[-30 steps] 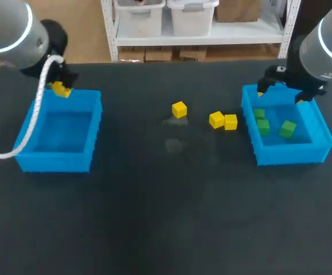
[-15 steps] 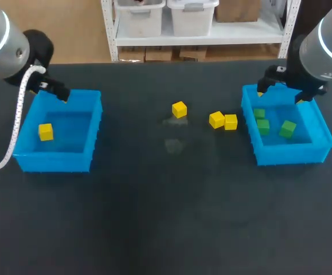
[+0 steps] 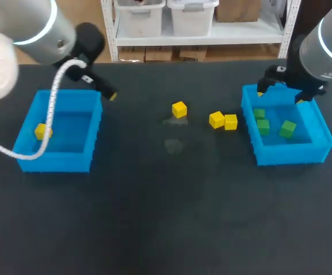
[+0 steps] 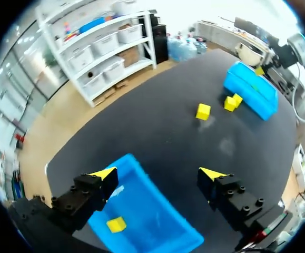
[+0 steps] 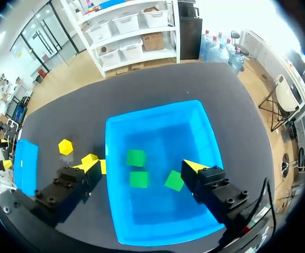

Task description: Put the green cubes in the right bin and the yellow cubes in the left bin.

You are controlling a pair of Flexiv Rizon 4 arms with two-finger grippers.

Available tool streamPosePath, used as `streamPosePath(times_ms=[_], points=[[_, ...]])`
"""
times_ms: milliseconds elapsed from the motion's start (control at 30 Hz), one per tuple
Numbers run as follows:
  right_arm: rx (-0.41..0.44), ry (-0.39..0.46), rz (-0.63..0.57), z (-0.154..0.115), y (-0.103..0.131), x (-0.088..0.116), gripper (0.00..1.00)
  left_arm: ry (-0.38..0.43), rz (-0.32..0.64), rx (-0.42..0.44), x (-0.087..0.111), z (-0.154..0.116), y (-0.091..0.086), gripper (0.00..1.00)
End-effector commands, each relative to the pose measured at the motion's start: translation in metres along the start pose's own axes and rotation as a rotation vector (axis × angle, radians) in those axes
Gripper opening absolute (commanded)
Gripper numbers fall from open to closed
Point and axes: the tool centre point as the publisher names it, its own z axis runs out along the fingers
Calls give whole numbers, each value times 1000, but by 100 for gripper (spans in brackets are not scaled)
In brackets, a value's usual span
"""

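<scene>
One yellow cube (image 3: 41, 132) lies in the left blue bin (image 3: 54, 162), seen under my left gripper's near finger as the cube (image 4: 115, 225) in the bin (image 4: 157, 232). My left gripper (image 3: 105, 91) hangs open and empty (image 4: 157, 173) over the bin's far right corner. Three yellow cubes (image 3: 179, 109) (image 3: 216, 119) (image 3: 230, 121) rest on the table's middle. The right blue bin (image 3: 292, 153) holds three green cubes (image 5: 136, 157) (image 5: 138, 179) (image 5: 174, 180). My right gripper (image 5: 141, 166) is open above them, at the bin's far edge (image 3: 280, 87).
The black table (image 3: 166, 217) carries only the two bins and the loose cubes. A white cable (image 3: 46, 123) from my left arm drapes over the left bin.
My left gripper opened and the yellow cube fell into the left bin. The left arm then swung right, from the bin's far left corner to its far right corner. The right arm kept still.
</scene>
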Motion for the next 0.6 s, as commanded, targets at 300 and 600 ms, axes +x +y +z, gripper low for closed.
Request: streamPosePath(times_ms=[300, 600], points=[[1, -7, 1, -1, -1, 2, 100, 84, 172, 106, -64, 59, -53, 100], [1, -7, 1, -1, -1, 2, 100, 133, 252, 143, -86, 99, -73, 100]])
